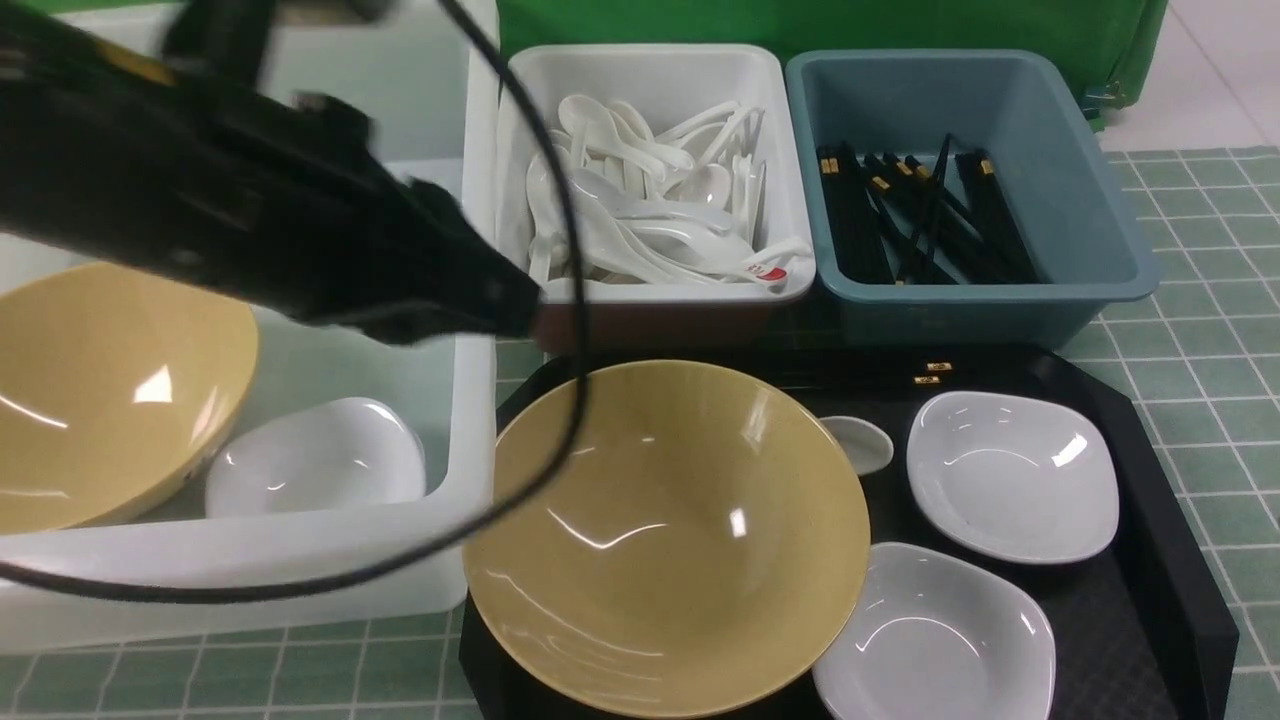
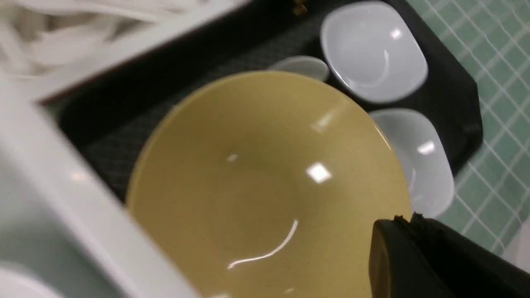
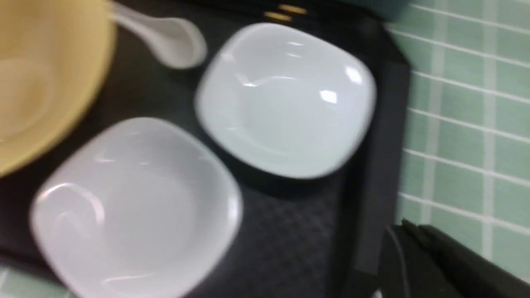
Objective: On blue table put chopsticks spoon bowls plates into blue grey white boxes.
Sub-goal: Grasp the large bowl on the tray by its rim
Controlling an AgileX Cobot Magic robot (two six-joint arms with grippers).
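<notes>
Sorting partly done.
Left on black tray (image 1: 1150, 480): tan bowl (image 1: 665, 540), two plates (image 1: 1012, 488), spoon (image 1: 860, 443), chopsticks (image 1: 937, 367); both jaws clenched, empty.

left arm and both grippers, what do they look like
The left arm is bulky, matt black and blurred, with a small yellow patch high up and a black cable looping off it. The left gripper and right gripper show as plain black, no markings visible.

I see the left arm (image 1: 250, 200) all black, boxy, tapering to a point; thin black cable (image 1: 578, 300) loops off it; small yellow mark (image 1: 138, 62) up top; right gripper (image 3: 408, 227) matte black too.
</notes>
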